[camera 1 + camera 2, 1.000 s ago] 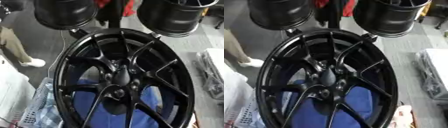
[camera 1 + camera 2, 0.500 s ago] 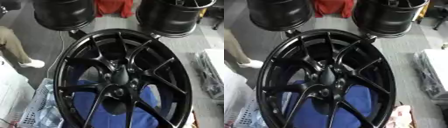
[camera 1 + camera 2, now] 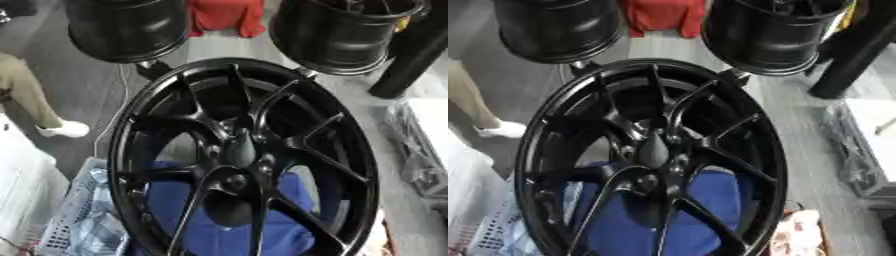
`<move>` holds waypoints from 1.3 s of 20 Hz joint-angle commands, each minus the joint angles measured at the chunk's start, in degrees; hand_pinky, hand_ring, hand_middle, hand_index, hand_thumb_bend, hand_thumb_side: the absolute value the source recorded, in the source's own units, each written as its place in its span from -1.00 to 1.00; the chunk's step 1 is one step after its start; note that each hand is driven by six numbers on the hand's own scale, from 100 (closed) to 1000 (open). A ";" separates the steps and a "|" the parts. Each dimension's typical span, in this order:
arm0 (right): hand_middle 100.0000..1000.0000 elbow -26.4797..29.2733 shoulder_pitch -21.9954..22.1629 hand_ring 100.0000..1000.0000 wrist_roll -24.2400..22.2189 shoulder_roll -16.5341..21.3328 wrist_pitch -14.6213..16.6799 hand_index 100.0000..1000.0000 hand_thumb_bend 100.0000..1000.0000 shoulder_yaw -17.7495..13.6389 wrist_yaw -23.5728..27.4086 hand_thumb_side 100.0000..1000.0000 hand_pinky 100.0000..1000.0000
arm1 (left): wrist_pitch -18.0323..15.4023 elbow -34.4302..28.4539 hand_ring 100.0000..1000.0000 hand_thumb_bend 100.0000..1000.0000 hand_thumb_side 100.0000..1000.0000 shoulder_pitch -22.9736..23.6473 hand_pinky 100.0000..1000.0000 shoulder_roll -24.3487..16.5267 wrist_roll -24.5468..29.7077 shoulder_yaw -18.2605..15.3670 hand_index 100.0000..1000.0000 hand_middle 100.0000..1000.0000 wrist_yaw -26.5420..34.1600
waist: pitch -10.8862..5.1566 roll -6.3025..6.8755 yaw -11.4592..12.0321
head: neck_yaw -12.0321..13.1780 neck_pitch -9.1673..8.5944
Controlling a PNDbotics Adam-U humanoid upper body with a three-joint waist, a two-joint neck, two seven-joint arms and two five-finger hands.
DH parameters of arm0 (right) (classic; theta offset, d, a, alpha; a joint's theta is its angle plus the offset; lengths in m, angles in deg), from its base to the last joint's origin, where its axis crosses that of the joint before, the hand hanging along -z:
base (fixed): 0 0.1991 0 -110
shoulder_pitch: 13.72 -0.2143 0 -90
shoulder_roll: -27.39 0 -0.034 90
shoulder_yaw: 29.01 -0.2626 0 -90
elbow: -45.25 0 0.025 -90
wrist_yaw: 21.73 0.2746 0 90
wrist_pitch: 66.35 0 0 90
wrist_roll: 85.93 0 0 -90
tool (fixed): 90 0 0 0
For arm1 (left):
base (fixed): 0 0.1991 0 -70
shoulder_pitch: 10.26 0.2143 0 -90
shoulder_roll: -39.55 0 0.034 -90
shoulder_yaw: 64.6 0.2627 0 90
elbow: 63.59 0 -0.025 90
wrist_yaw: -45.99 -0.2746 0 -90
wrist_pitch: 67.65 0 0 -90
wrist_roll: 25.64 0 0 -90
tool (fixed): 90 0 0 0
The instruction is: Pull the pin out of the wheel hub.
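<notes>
Nothing on wheel hub moved, only camera view shifted; pin at hub centre, no hand in view, state unknown; pull straight along axis

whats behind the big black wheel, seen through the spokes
Through the gaps in the wheel shows blue cloth, low down. Beside the rim at lower left stands a pale mesh basket. The spokes and hub cover the rest. Neither robot hand is in view.
</notes>
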 commanded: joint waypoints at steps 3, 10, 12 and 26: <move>0.77 -0.15 -0.64 0.65 20.21 1.84 -19.73 0.44 -0.40 -1.11 -0.55 -1.00 0.36 | 0.19 -0.84 0.18 -1.00 0.17 -0.43 0.35 -1.06 -0.15 -0.37 0.33 0.08 -0.18 | -1.14 0.20 -0.01 | -0.27 0.36; 0.72 -0.16 -1.23 0.59 20.21 1.85 -19.73 0.36 -0.40 -1.61 -1.86 -1.00 0.28 | 0.17 -0.84 0.18 -1.00 0.17 -0.55 0.35 -1.05 -0.14 -0.33 0.32 0.08 -0.21 | -1.30 0.39 0.01 | -0.24 0.45; 0.64 0.22 -1.59 0.51 20.21 1.77 -19.73 0.30 -0.49 -2.38 -2.51 -1.00 0.18 | 0.16 -0.84 0.18 -1.00 0.17 -0.51 0.34 -1.07 -0.14 -0.33 0.32 0.08 -0.23 | -1.39 0.44 -0.06 | -0.16 0.59; 0.48 15.53 -3.17 0.31 20.21 -1.04 -19.73 0.11 -1.00 -4.48 -11.08 -0.30 -0.06 | 0.09 -0.84 0.18 -1.00 0.16 -0.29 0.34 -0.96 -0.40 -0.44 0.32 0.08 -0.27 | -2.74 1.31 -0.18 | -0.57 0.86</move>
